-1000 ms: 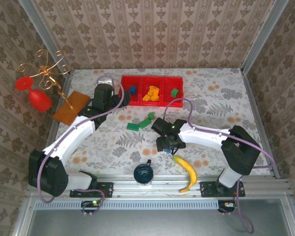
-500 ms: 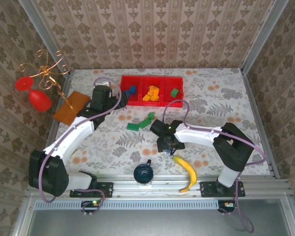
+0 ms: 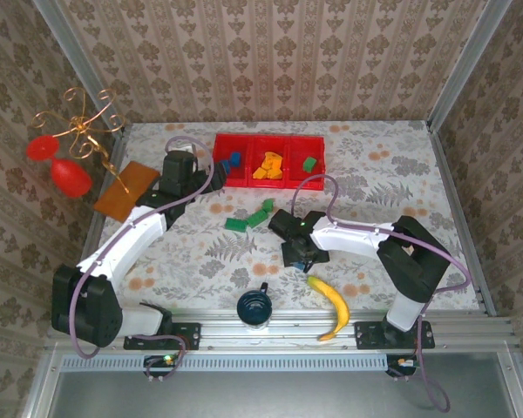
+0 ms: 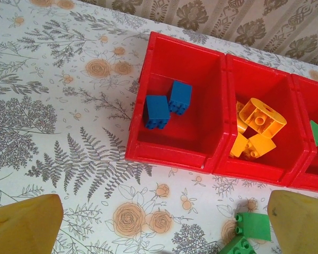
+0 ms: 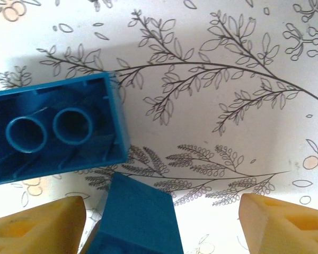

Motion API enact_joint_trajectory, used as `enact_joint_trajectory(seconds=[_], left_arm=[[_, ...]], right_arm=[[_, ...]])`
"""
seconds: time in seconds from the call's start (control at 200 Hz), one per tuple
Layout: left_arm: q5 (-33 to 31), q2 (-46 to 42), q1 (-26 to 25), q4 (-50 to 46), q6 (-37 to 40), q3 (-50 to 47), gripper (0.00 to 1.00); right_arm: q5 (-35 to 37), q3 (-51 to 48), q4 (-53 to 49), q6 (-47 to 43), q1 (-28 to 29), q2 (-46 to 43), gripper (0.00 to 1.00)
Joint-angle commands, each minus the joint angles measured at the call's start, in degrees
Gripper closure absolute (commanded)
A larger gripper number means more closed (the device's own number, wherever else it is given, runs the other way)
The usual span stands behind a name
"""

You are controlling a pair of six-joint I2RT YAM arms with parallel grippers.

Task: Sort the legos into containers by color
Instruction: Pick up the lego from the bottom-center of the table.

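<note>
The red three-compartment tray lies at the back of the table. Its left compartment holds two blue legos, the middle one orange-yellow legos, the right one a green lego. Three green legos lie on the table in front of it. My left gripper is open and empty, just left of the tray. My right gripper is open, low over two blue legos: one upside down, the other between the fingers, close to the left one.
A yellow banana lies just in front of the right gripper. A dark blue cup stands at the near edge. An orange-brown board lies at the left, beside a wire stand with red pieces.
The left gripper has drawn back a little from the tray's left end. The right gripper has shifted slightly over the blue legos.
</note>
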Motion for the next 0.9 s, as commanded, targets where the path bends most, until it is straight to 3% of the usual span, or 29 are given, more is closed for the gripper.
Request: enact_joint_trajectory(seconds=[0.0, 0.635, 0.895], left_arm=[[0.82, 0.5, 0.46, 1.1, -1.3, -0.26, 0.0], [1.51, 0.85, 0.95, 1.45, -1.72, -0.52, 0.0], [1.51, 0.26, 1.36, 1.27, -1.77, -0.99, 0.0]], right_arm=[[2.05, -1.6, -1.48, 0.98, -0.75, -1.17, 0.23], [1.13, -3.53, -0.55, 1.0, -2.5, -3.14, 0.29], [-2.41, -4.22, 3.25, 1.17, -2.45, -2.09, 0.48]])
